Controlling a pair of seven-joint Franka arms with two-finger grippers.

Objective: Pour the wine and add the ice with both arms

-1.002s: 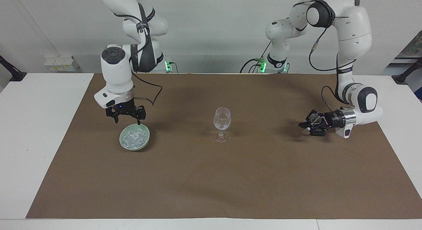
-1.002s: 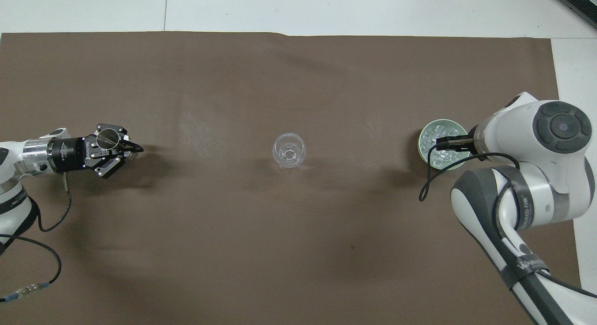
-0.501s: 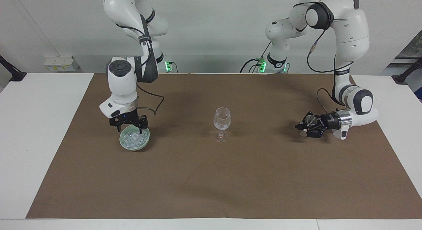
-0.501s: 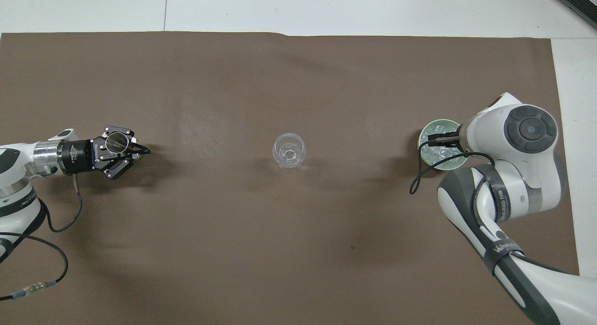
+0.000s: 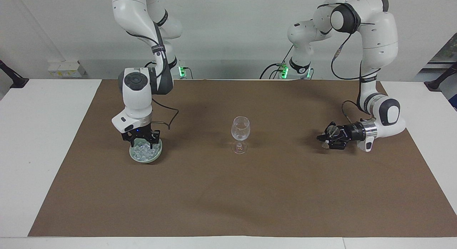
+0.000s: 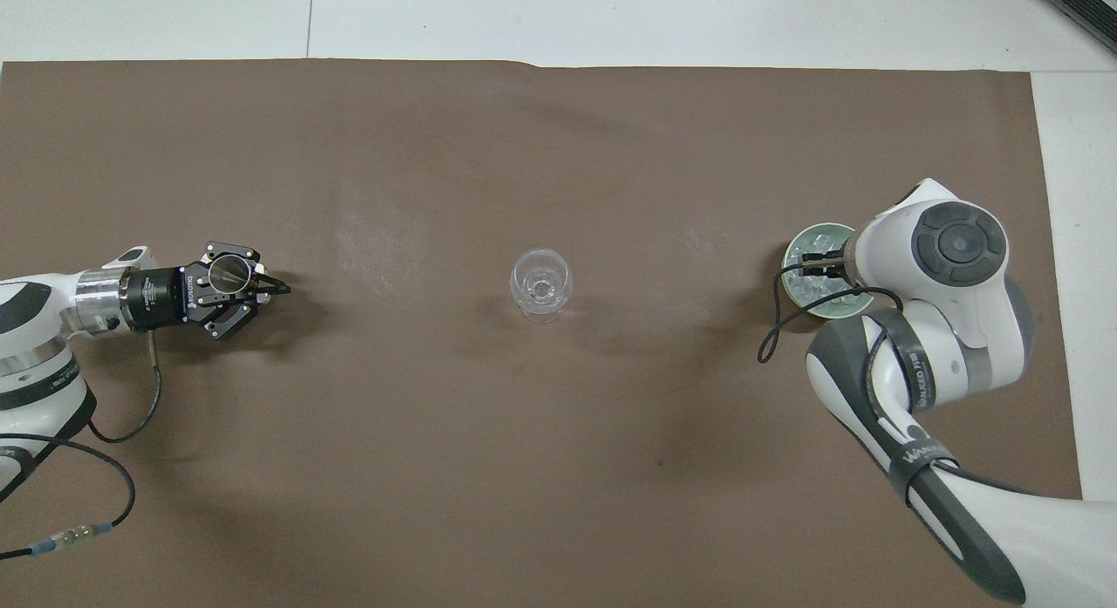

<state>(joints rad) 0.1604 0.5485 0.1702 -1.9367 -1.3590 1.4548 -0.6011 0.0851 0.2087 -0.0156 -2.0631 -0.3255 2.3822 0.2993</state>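
Observation:
A clear stemmed wine glass [image 5: 240, 129] stands upright mid-table, and it also shows in the overhead view [image 6: 541, 283]. Any wine in it is too faint to make out. A pale green bowl [image 5: 143, 160] heaped with ice cubes [image 5: 144, 153] sits toward the right arm's end, and its rim shows in the overhead view [image 6: 816, 233]. My right gripper [image 5: 142, 144] points straight down, open, with its tips in the ice [image 6: 820, 242]. My left gripper [image 5: 322, 138] lies level, low over the mat toward the left arm's end. It points at the glass from well short of it and looks shut [image 6: 277, 287].
A brown mat [image 5: 228, 192] covers most of the white table. The right arm's wrist and gripper hang over the bowl and hide part of it from above. Black cables trail from both wrists.
My right gripper has come down from just above the bowl into the ice. My left gripper has slid a little toward the glass and dropped slightly.

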